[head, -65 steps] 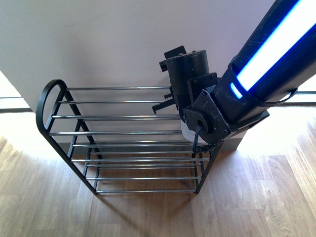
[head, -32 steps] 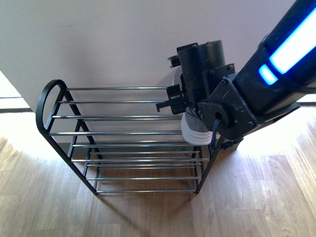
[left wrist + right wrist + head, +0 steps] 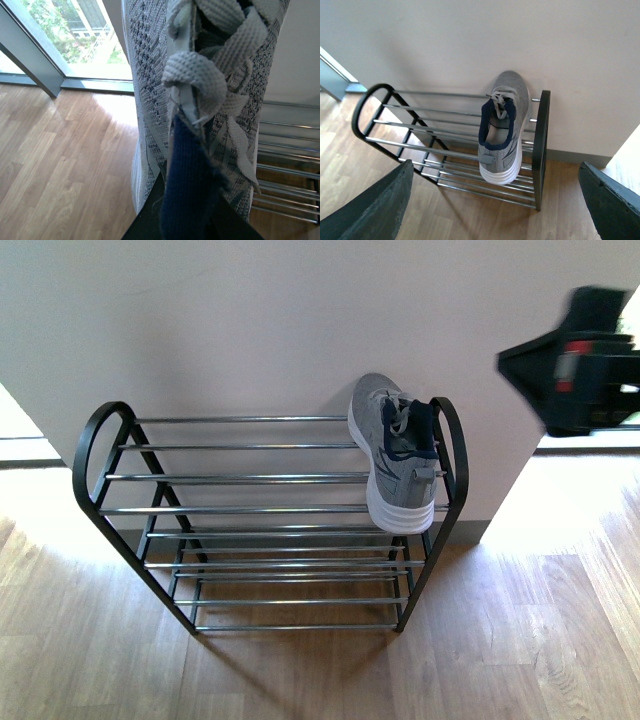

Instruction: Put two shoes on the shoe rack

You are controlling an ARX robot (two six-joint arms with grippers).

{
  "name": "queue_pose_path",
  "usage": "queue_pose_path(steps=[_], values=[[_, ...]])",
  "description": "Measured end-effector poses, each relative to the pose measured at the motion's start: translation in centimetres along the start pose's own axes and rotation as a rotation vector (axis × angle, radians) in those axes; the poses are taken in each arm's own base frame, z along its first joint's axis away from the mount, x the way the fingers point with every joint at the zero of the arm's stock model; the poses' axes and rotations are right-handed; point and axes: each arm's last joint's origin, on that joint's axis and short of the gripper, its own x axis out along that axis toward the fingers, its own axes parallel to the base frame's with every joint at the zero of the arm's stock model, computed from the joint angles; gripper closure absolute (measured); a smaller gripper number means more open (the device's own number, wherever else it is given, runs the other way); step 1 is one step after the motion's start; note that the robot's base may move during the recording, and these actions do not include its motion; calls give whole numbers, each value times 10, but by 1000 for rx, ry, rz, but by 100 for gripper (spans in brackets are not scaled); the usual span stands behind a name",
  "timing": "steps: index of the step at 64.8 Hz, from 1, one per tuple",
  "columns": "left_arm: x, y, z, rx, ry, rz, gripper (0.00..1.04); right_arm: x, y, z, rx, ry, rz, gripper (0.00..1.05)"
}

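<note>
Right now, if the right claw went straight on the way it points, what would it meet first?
Probably the grey sneaker atop the shoe rack; it sits centred ahead of the open right claw, though depth is unclear.

- Looks like a home, probably an entry or hall corner.
- Wood-plank floor (image 3: 300, 670), plain pale wall (image 3: 250, 320), grey skirting (image 3: 575, 158).
- Household shoe rack (image 3: 240, 478) stands by the wall, with a grey sneaker (image 3: 395, 455) on its top bars.
- Dark-framed window (image 3: 75, 30) reaches down to the floor. Greenery and a building show outside, and daylight falls on the planks.
</note>
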Motion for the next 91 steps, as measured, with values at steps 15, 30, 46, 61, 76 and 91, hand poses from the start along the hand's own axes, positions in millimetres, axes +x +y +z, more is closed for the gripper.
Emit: queue_pose_path(steps=[15,30,46,61,76,91], values=[[0,0,0,1,0,-5,102,-33,-4,10,-44,-191,-106,15],[0,0,0,0,-2,10,102,-54,-9,-7,-138,-386,-379,54],[2,-2,0,-34,50,28,102,-72,-17,-23,-155,-372,-380,96],[52,-53,2,-359,283,-114,102,-81,-15,-34,-159,-375,-383,103],[106,-120,-14,-450,487,-250,102,-89,-13,-38,-162,-392,-382,103],[161,-158,-36,-466,600,-262,102,-97,-9,-40,-163,-397,-382,103]])
